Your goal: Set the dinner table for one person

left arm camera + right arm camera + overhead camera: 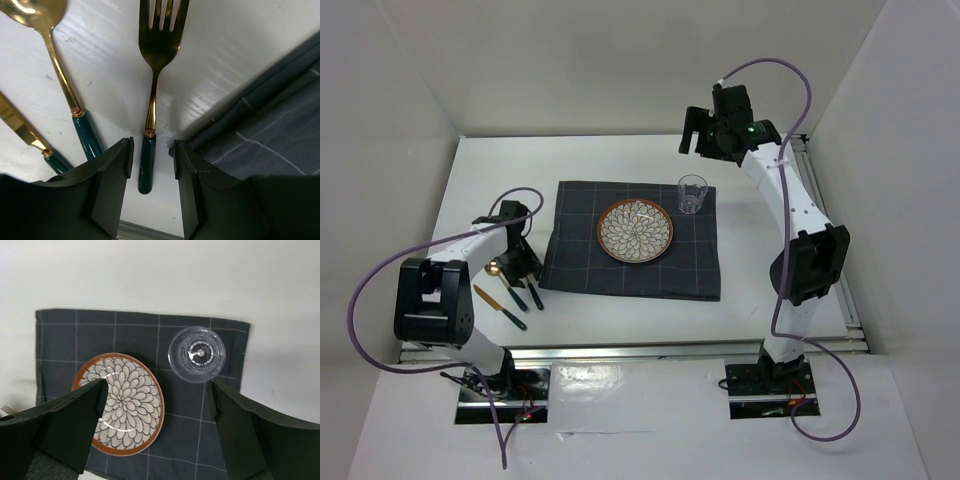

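Note:
The white dinner table (500,170) carries a dark grey checked cloth (580,265). On the cloth stand a flower-pattern plate (635,231) and a clear glass (692,193). Left of the cloth lie a gold fork (152,100), a spoon (65,90) and a knife (25,132), all with green handles. My left gripper (153,152) is low over the fork. Its jaws straddle the green handle with a gap on each side. My right gripper (157,392) hangs high above the plate (131,400) and glass (196,354), wide open and holding nothing.
The cloth's left edge (270,140) lies just right of the fork. The table's front aluminium rail (640,350) runs near the cutlery (520,298). White walls enclose the table at the back and on both sides.

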{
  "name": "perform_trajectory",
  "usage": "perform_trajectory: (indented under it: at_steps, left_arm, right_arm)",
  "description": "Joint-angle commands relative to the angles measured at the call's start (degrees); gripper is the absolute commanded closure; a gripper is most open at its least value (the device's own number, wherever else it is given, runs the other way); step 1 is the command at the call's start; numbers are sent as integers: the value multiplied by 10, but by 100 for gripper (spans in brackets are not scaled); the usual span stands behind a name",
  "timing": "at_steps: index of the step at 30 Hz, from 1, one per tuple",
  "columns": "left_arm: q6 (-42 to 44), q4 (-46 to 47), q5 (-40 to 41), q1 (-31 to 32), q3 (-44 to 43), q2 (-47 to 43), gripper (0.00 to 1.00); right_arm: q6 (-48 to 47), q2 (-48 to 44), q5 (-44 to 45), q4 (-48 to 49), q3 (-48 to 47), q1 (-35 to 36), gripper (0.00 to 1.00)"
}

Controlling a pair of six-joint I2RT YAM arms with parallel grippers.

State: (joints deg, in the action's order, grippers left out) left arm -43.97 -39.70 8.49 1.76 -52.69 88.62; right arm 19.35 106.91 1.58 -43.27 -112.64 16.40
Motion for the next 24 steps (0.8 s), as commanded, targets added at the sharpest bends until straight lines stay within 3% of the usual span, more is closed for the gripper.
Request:
perform_trajectory:
  at_steps: [1,6,11,12,15,18,24]
  left_arm:
    - [-12,36,-12,0,12,15,46]
    - [-17,55,-17,0,6,49,58]
    - [-17,10,11,0,-43,67,73]
    - [-11,3,11,0,-64,67,83]
    - [14,-32,35,0,-128,45,100]
    - [93,-58,35,22,-202,43,100]
    - [151,-84,38,95,-296,108,100]
  right_arm:
    - [-23,-12,29,-5,22,6,7]
    - [-23,-24,34,0,54,6,7]
    - [-23,-29,46,-6,59,6,7]
    - [-23,-29,46,-6,59,6,7]
    - [-23,-41,46,-11,65,6,7]
    - [-23,-53,51,-11,80,1,7]
    - [-23,-65,45,-6,115,-4,7]
